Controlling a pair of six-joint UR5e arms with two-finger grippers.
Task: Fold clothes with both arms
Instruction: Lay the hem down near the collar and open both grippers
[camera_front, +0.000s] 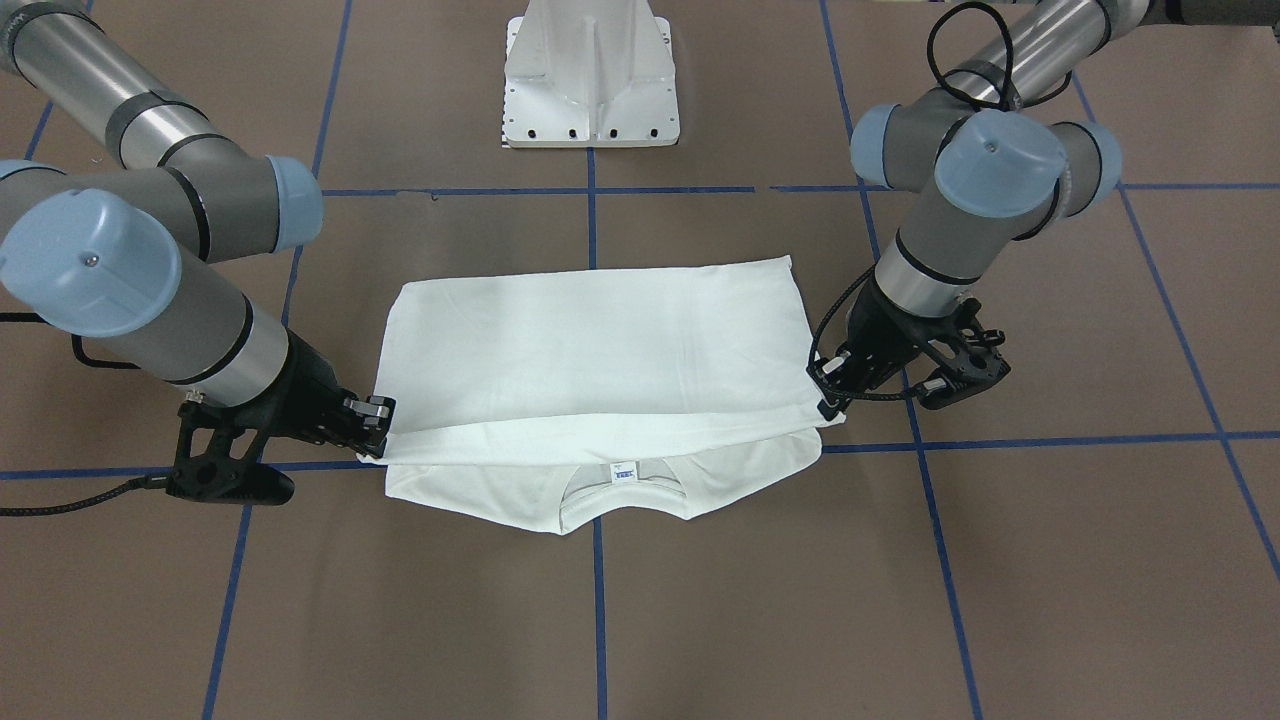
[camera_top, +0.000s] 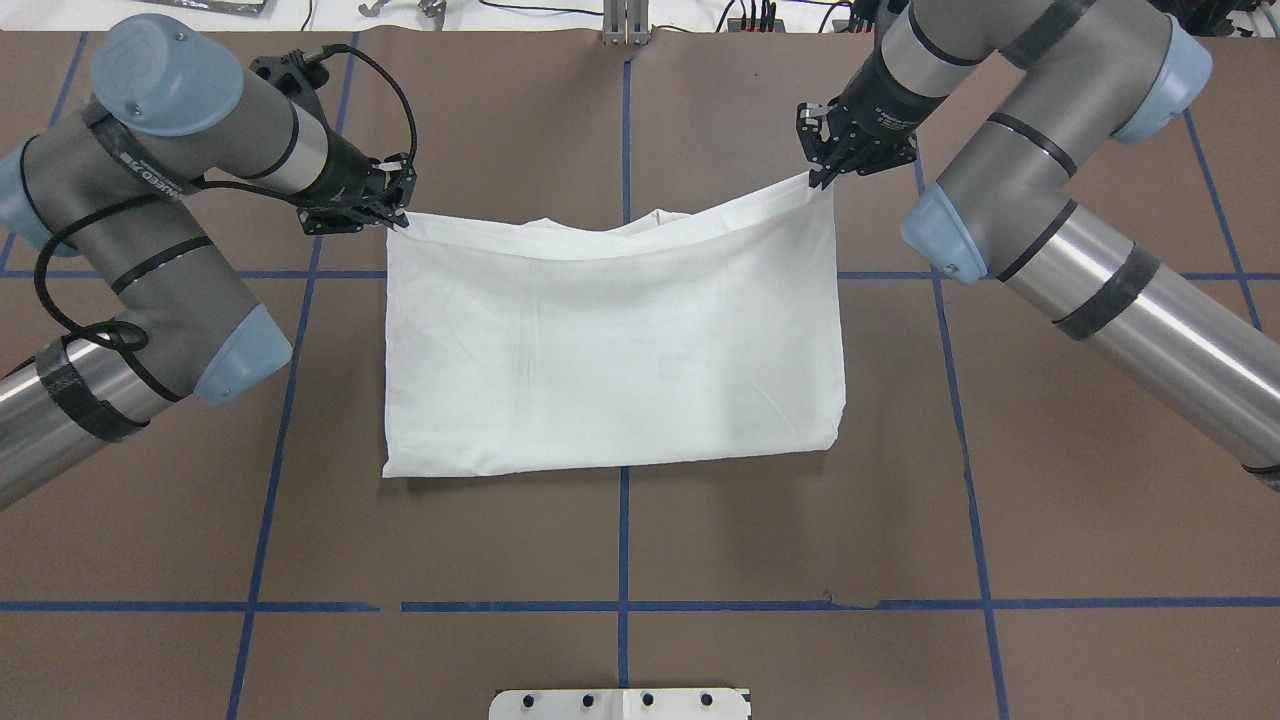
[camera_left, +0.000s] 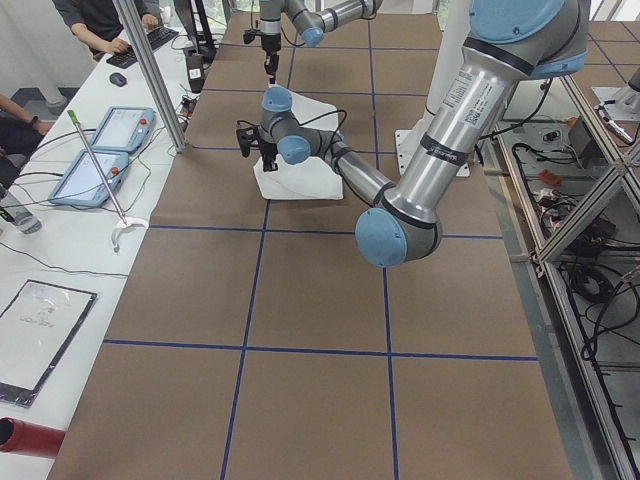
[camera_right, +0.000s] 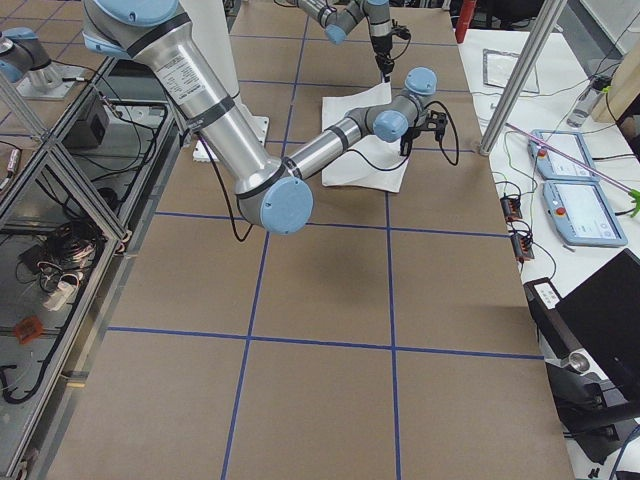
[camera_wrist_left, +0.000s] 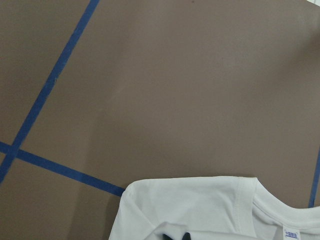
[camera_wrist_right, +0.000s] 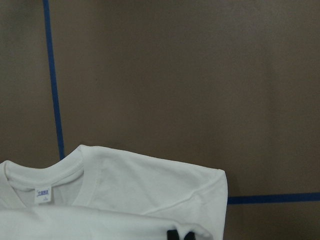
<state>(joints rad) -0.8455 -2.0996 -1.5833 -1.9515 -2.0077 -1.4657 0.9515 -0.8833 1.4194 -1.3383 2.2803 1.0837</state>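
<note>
Jaws on left arm (camera_top: 170, 180) and right arm (camera_top: 1010, 160) each pinch a T-shirt (camera_top: 610, 350) corner.

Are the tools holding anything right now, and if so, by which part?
Both hold the white T-shirt. The left tool pinches one corner of its folded-over edge and the right tool pinches the other. That edge sags between them.
</note>
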